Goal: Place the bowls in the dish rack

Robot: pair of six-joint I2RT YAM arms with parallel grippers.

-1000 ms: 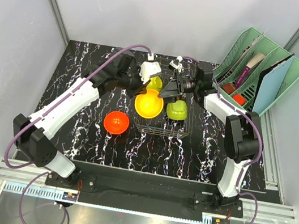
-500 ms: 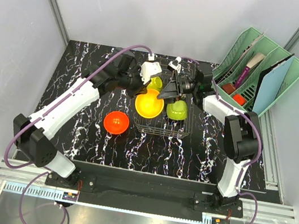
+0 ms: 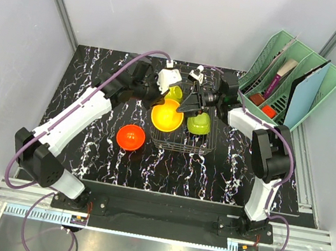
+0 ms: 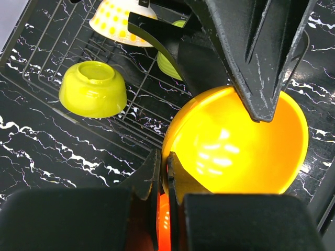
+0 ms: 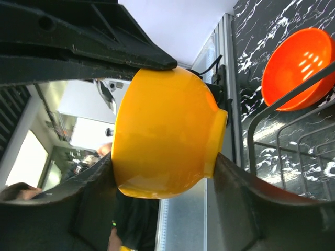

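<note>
The yellow bowl [image 3: 167, 116] hangs tilted over the left part of the dark wire dish rack [image 3: 198, 145]. My left gripper [image 3: 161, 99] is shut on its rim, one finger inside and one outside [image 4: 166, 164]. My right gripper [image 3: 192, 104] spans the same bowl [image 5: 162, 136]; one finger [image 5: 91, 204] touches the rim and the other [image 5: 246, 201] touches the foot. A lime bowl [image 3: 198, 123] lies upside down in the rack [image 4: 93, 89]. A dotted white bowl [image 4: 118, 21] and a green bowl [image 4: 168, 65] lie further right in it. An orange bowl [image 3: 131, 137] sits on the table left of the rack.
A mint-green slotted organiser [image 3: 289, 78] with books and red items stands at the back right, beside the right arm. Grey walls close in the black marbled table [image 3: 97, 88] at the left, back and right.
My right gripper has shifted slightly left, closer onto the yellow bowl. The left gripper and the bowl have barely moved.
</note>
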